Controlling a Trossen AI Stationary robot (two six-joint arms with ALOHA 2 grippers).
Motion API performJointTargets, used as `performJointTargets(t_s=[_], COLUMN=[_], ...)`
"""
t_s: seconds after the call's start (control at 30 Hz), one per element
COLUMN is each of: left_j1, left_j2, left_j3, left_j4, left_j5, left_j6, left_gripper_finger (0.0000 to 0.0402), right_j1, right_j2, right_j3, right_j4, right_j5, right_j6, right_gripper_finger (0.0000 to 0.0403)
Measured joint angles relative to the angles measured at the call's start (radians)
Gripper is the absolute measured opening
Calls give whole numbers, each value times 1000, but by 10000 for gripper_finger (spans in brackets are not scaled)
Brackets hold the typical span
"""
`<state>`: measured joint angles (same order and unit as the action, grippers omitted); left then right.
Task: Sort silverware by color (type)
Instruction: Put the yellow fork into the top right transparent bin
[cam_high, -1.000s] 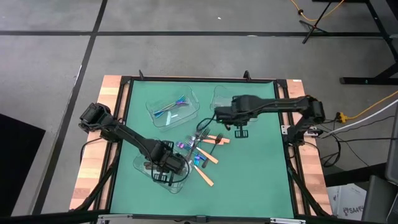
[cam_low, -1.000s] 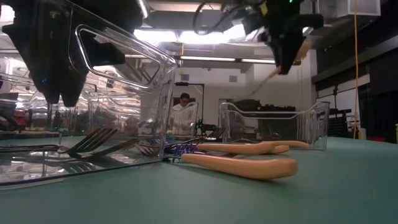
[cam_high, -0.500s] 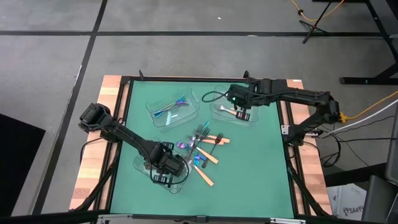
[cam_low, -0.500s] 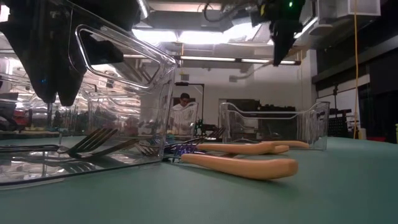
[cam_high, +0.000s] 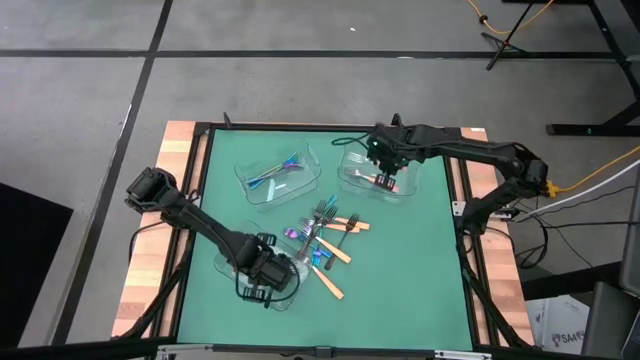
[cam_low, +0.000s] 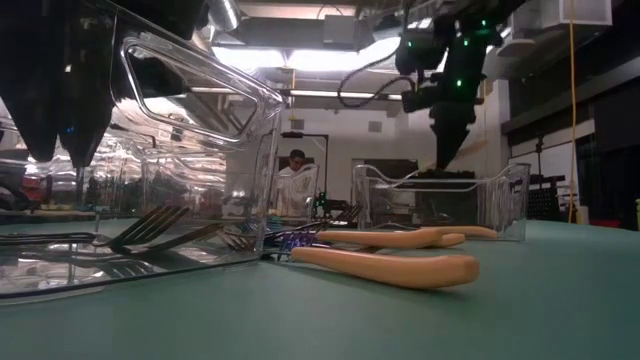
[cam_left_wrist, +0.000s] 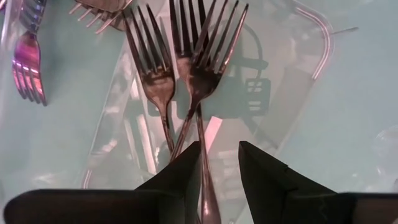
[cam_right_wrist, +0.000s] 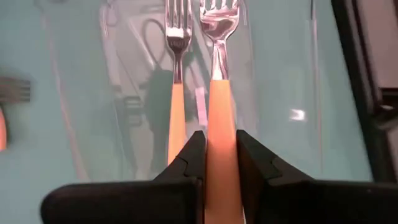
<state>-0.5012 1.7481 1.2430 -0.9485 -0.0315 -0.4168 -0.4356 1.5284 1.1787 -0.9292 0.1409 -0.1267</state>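
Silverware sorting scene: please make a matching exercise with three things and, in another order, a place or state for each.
Things:
1. right gripper
2. left gripper
3. iridescent forks

Places or states:
A. lying in the far-left clear tray
B. open, over dark forks in the near-left tray
C. shut on an orange-handled fork over the far-right tray

Pairs: 1-C, 2-B, 3-A

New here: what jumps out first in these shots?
The right gripper holds an orange-handled fork over the far-right tray, beside another one already inside. At the near tray, the left gripper hangs open over three dark forks. Unsorted forks litter the mat's middle.
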Motion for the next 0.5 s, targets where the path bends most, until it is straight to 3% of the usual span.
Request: performJointTargets(t_s=[0.5], left_j1=[1], left_j2=[0], left_j3=[0], left_j4=[0], left_j5=[0], left_j6=[0], left_gripper_finger=[101], right_j1=[-139], right_j2=[2], right_j3=[-251], right_j4=[328], right_j5=[-110], right_j6=[-47], right_gripper_finger=[40])
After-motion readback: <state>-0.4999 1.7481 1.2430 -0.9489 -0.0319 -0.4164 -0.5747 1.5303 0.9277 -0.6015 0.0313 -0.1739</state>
